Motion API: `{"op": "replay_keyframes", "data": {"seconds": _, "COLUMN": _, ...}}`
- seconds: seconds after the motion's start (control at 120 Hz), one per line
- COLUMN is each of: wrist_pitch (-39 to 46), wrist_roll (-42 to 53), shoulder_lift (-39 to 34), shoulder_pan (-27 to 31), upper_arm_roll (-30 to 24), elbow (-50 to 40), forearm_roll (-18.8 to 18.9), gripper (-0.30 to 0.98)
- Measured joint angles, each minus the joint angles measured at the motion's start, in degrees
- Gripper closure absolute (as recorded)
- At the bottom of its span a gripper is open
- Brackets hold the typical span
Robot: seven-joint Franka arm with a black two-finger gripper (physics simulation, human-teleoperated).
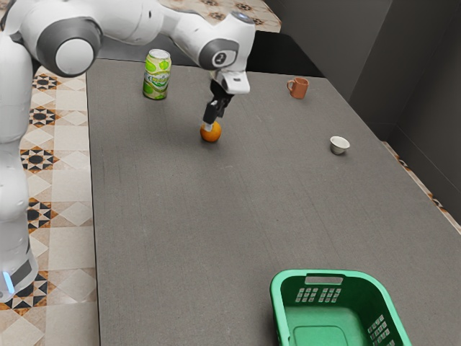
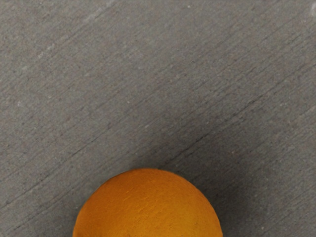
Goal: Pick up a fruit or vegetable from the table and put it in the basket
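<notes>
Basket (image 1: 276, 303), wrist-view orange (image 2: 148, 207) cut by edges; pincer (image 1: 209, 124) perhaps too small to read.

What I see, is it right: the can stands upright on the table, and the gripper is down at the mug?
Not quite: the exterior view shows the gripper down at the orange, not at the mug. The can stands upright on the table.

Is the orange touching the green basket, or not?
Apart. The exterior view shows a wide stretch of bare table between the orange and the basket.
</notes>
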Motion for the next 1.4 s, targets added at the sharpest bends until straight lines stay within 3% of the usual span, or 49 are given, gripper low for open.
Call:
{"op": "replay_keyframes", "data": {"seconds": 1.008, "wrist_pitch": -0.02, "wrist_roll": 2.39, "shoulder_lift": 5.1, "shoulder_pan": 0.21, "upper_arm_roll": 0.11, "elbow": 1.49, "forearm_roll": -0.24, "gripper": 0.0}}
{"op": "replay_keyframes", "data": {"seconds": 1.167, "wrist_pitch": -0.03, "wrist_roll": 2.45, "shoulder_lift": 5.25, "shoulder_pan": 0.21, "upper_arm_roll": 0.19, "elbow": 1.59, "forearm_roll": -0.59, "gripper": 0.28}}
{"op": "replay_keyframes", "data": {"seconds": 1.4, "wrist_pitch": 0.07, "wrist_roll": 2.41, "shoulder_lift": 4.91, "shoulder_pan": 0.21, "upper_arm_roll": 0.18, "elbow": 1.85, "forearm_roll": -0.7, "gripper": 0.35}}
